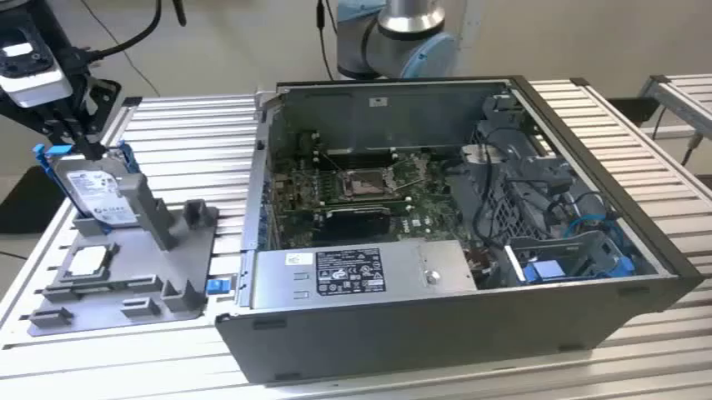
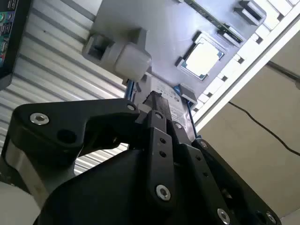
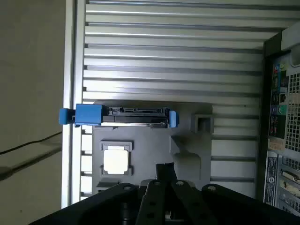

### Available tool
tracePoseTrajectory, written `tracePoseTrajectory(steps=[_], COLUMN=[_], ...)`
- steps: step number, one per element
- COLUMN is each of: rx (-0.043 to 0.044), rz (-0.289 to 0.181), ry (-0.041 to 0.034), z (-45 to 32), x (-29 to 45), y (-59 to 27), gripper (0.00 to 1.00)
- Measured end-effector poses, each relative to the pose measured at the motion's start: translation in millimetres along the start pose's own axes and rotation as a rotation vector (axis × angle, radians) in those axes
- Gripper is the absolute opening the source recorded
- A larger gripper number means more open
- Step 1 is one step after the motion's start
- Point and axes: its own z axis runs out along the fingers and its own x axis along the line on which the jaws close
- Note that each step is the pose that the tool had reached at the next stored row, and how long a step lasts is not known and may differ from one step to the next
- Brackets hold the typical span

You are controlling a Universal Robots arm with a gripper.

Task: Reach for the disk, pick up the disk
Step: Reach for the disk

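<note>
The disk (image 1: 103, 196) stands on edge in a slot of the grey holder block (image 1: 183, 262) at the exterior view's left. It is silver-grey with a white label and a blue bracket. My gripper (image 1: 80, 148) hangs straight over the disk, down at its top edge. In the first wrist view the disk (image 3: 136, 117) lies edge-on across the holder, beyond the gripper (image 3: 164, 168). The second wrist view has the gripper (image 2: 161, 105) right at the disk (image 2: 172, 107), whose label shows just past it.
A small square silver chip (image 1: 89, 262) sits in the holder in front of the disk. An open computer case (image 1: 445, 250) with a grey power-supply box (image 1: 356, 271) stands to the exterior view's right. The slatted metal table (image 1: 189, 133) ends close beside the holder.
</note>
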Motion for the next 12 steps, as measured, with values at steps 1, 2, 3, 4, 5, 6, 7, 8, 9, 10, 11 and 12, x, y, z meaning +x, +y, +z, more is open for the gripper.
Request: tracePoseTrajectory(steps=[1, 2, 3, 4, 5, 6, 7, 8, 9, 10, 11, 12], rx=[0.0000, 0.0000, 0.0000, 0.0000, 0.0000, 0.0000, 0.0000, 0.0000, 0.0000, 0.0000, 0.0000, 0.0000], rz=[0.000, 0.000, 0.000, 0.000, 0.000, 0.000, 0.000, 0.000, 0.000, 0.000, 0.000, 0.000], ry=[0.0000, 0.0000, 0.0000, 0.0000, 0.0000, 0.0000, 0.0000, 0.0000, 0.0000, 0.0000, 0.0000, 0.0001], z=[0.0, 0.0, 0.0, 0.0, 0.0, 0.0, 0.0, 0.0, 0.0, 0.0, 0.0, 0.0], x=[0.0, 0.0, 0.0, 0.0, 0.0, 0.0, 0.0, 0.0, 0.0, 0.0, 0.0, 0.0], y=[0.0, 0.0, 0.0, 0.0, 0.0, 0.0, 0.0, 0.0, 0.0, 0.0, 0.0, 0.0], gripper=[0.00, 0.00, 0.00, 0.00, 0.00, 0.00, 0.00, 0.00, 0.00, 0.00, 0.00, 0.00])
